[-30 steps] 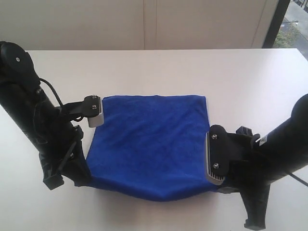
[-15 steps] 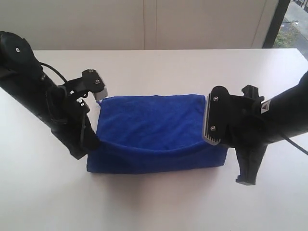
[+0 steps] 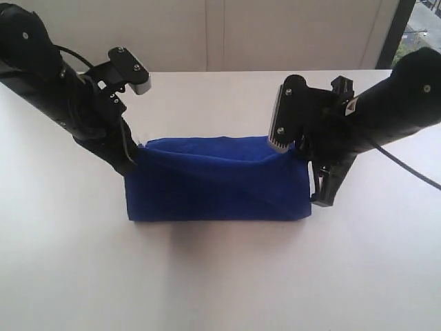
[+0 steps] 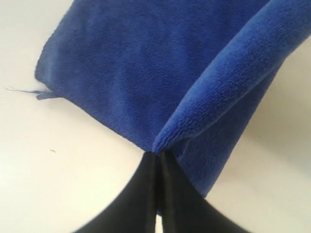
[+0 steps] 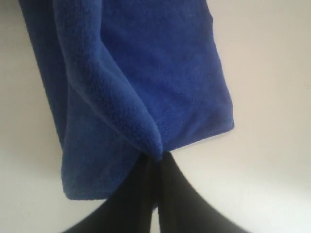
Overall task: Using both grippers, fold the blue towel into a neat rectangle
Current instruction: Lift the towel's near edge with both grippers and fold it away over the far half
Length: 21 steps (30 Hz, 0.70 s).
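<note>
The blue towel (image 3: 217, 181) lies doubled over on the white table, its near half lifted and carried over the far half. My left gripper (image 3: 138, 153) is shut on the towel's left corner; in the left wrist view (image 4: 158, 154) the two black fingers pinch the hemmed fold of blue towel (image 4: 146, 73). My right gripper (image 3: 303, 157) is shut on the right corner; in the right wrist view (image 5: 156, 158) its fingers clamp the folded edge of the blue towel (image 5: 160, 77). The held edge sags slightly between the two grippers.
The white table (image 3: 220, 276) spreads in front of and behind the towel. A pale wall (image 3: 207, 34) runs along the back, and a window strip (image 3: 417, 34) shows at the far right. A loose thread (image 4: 24, 91) trails from one towel corner.
Both grippers have carried the towel's near edge up and away toward the far edge, so the flat square is now a folded band about half as deep.
</note>
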### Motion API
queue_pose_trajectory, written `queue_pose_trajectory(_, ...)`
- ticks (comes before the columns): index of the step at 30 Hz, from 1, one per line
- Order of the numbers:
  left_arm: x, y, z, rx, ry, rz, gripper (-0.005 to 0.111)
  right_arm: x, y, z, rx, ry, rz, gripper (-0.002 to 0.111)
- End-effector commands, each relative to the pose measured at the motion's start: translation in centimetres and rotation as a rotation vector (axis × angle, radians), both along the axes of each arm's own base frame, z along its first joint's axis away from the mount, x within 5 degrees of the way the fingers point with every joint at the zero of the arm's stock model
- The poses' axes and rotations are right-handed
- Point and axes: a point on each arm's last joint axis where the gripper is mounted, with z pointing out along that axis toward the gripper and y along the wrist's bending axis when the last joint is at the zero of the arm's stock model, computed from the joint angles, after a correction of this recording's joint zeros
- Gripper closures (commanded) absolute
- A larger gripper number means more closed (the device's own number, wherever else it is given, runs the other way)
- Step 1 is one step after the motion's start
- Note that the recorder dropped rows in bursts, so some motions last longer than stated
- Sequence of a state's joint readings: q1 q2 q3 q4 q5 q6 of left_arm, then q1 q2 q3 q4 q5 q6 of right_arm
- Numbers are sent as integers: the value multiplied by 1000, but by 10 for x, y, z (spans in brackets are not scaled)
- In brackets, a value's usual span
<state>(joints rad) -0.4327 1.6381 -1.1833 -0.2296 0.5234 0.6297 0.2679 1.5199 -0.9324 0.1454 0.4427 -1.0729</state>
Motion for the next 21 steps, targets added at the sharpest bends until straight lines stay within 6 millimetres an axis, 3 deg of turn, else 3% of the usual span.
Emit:
queue_pose_trajectory(1,6,6,-1,3,7,45,107,15,-9,-1,14,-2,-65,108)
queue_pose_trajectory(7,24,14,-7,-5,14,93,107,27,-14,-9,13,-27,-91,108)
queue_pose_trajectory(17,53,2,-17,-11,4,94,107,56,-9,-21,12,-33,-96,108)
queue_pose_trajectory(21,62,-1,-15,-20,-20,97,107,67,-18,-22,10,-36,-123,108)
